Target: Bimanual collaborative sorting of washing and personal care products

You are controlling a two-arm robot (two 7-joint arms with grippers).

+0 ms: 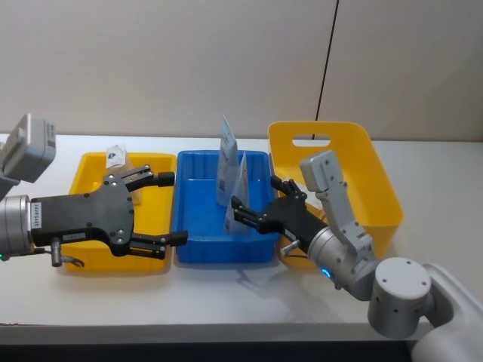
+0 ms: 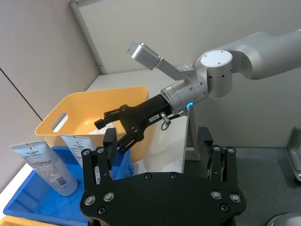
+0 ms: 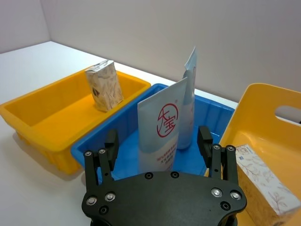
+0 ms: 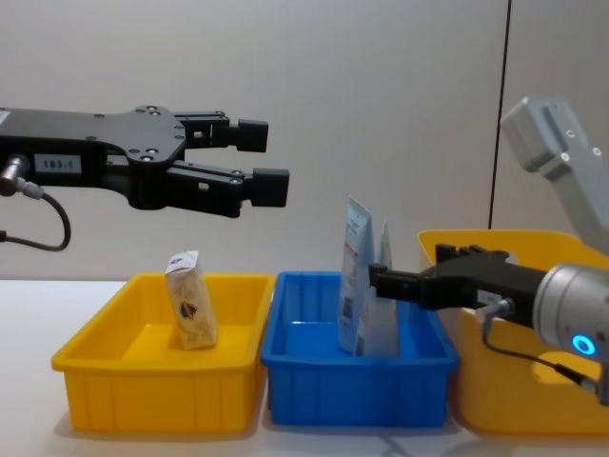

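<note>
Head view layout: three bins sit in a row on the white surface (image 1: 226,286): a low yellow bin (image 1: 90,170) on the robot's left, a blue bin (image 1: 198,226) in the middle, a taller yellow bin with a handle slot (image 1: 362,162) on the right.
Left hand (image 1: 162,210): released, fingers spread apart, holding nothing; it hangs above the low yellow bin, well clear of it in the chest view, pointing toward the blue bin.
Right hand (image 1: 249,211): reaches from the right over the blue bin's right side; its fingers stand apart on either side of the nearer tube, level with it, but whether the pads touch it is hard to judge from these angles.
Nearer tube (image 3: 160,129): a flat white squeeze tube with a red round mark, upright in the blue bin, directly in front of the right hand.
Farther tube (image 3: 189,94): a light-blue-and-white squeeze tube, upright just behind the nearer one, standing apart from it.
Beige pack (image 4: 188,300): stands upright and slightly tilted inside the low yellow bin, toward its back.
Soft pack (image 3: 265,183): whitish, with a faint marbled pattern, lying flat on the floor of the tall yellow bin.
</note>
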